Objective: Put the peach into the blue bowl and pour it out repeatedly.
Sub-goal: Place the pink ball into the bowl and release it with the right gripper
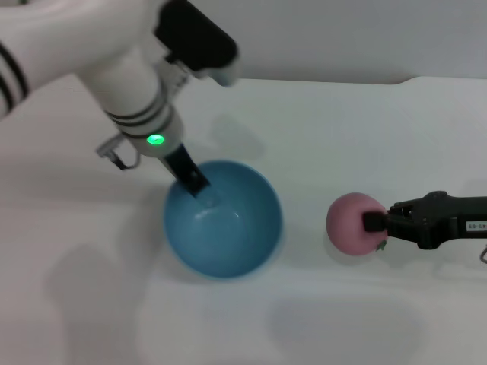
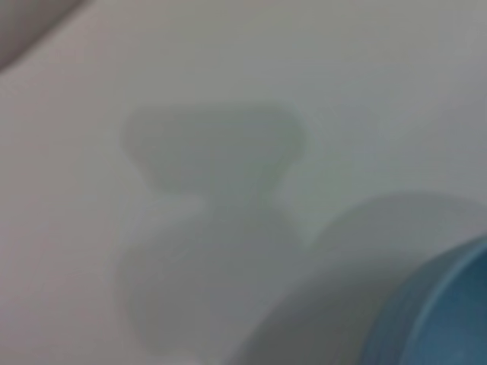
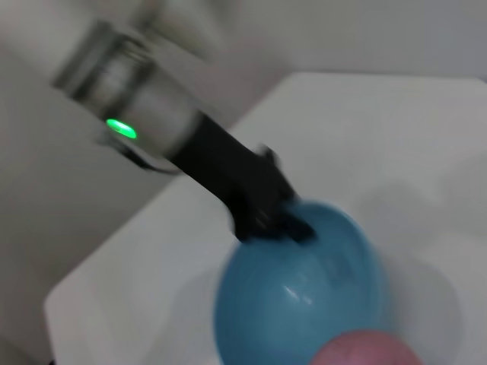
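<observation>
With the left hand [image 1: 196,185] pinching the empty blue bowl's [image 1: 223,219] rim, the right hand [image 1: 373,222] pinches the peach [image 1: 350,222] beside it, not yet dropped in.

Colour rundown: the bowl [image 1: 228,232] is a glossy sky blue, plain inside with just a couple of pale shine spots — same blue in the right wrist view [image 3: 304,296] and along the curved edge in the left wrist view [image 2: 441,315]. The peach [image 1: 348,223] is a flat dusty pink, with a tiny green bit at its lower right edge. The table [image 1: 358,122] is white with soft grey shadows. The left arm is white with black stripes and bands, and a bright green light [image 1: 155,139] glows on its wrist. The left gripper [image 1: 194,182] is black — the right gripper [image 1: 374,222] is black too, with a small white label further back.
</observation>
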Controlling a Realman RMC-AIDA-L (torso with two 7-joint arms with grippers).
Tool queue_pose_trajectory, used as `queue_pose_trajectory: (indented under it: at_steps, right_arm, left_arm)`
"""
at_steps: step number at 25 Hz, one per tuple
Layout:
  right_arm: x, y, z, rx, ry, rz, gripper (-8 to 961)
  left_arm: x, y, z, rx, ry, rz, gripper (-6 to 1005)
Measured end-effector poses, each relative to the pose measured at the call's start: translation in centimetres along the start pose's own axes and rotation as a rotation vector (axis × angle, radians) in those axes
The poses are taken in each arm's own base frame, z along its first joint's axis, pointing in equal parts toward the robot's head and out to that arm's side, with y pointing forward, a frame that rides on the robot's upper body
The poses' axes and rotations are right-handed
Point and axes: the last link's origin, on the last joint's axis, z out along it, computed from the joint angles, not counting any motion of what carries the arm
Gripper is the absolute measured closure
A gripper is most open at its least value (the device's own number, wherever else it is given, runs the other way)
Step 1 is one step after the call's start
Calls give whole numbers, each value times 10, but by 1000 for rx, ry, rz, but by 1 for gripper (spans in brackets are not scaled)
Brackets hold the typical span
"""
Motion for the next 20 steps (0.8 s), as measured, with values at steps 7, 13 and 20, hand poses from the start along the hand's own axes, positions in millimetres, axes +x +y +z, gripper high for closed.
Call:
queue_pose_trajectory:
  at_steps: [7,13,20]
  right_arm:
    - [-16,15,4,-77,17,-106,870]
    - [-31,16,13,-84,33,-151,848]
    - [-33,9,14,-44,29,-147,822]
  left_arm:
    - [22,32,-2,-99,25,11,1000]
    - [34,38,-9,-140,68,-5,1001]
    - [45,44,-18,-191,105,-15,1000]
